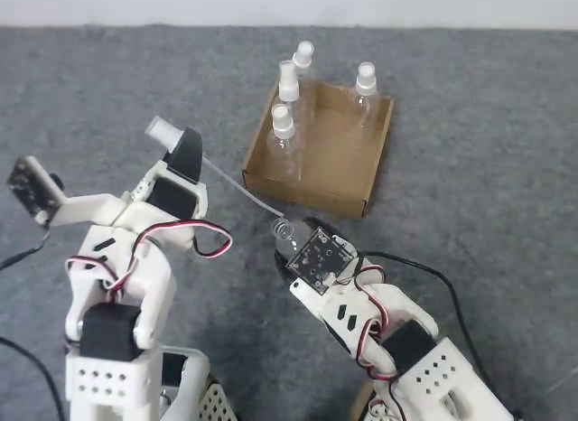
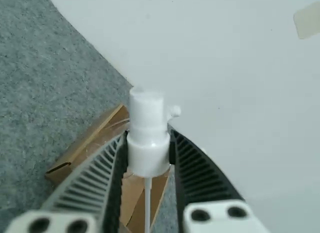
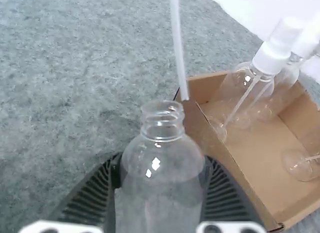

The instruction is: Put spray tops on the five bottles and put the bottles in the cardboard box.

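The cardboard box (image 1: 307, 193) holds four capped bottles (image 1: 283, 145). The right hand (image 3: 161, 169) grips the one open bottle (image 3: 161, 143); the left hand (image 2: 148, 143) grips one spray top (image 2: 146, 125).

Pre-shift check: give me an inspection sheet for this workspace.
Surface: grey carpet.
Job's things: cardboard box holding four capped bottles; spray top, tube tip at mouth of open bottle.
Clutter: nothing seen.
Grippers: left gripper, jaws shut on spray top; right gripper, jaws shut on open bottle.
Cables: servo wires looped on both arms; black cable on carpet.
Surroundings: white wall behind.
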Action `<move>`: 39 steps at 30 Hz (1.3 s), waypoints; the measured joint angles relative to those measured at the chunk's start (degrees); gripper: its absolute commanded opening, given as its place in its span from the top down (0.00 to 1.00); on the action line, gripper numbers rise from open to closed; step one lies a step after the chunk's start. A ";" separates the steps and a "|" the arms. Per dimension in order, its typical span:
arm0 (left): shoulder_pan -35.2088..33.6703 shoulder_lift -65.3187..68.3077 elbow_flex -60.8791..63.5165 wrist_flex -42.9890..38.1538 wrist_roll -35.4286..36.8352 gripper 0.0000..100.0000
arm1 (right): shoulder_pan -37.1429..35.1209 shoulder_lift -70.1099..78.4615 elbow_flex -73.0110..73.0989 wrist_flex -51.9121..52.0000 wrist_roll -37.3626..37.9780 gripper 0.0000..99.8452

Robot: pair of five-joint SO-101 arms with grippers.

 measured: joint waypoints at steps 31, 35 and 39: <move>0.35 -16.26 11.43 -6.77 -5.19 0.99 | -0.18 0.00 0.00 -3.87 0.00 0.99; 0.35 -16.26 11.43 -6.77 -5.19 0.99 | -0.18 0.00 0.00 -5.45 0.00 0.99; 2.81 -16.70 12.48 -6.77 -6.51 0.99 | -0.18 0.00 0.00 -5.63 0.00 0.99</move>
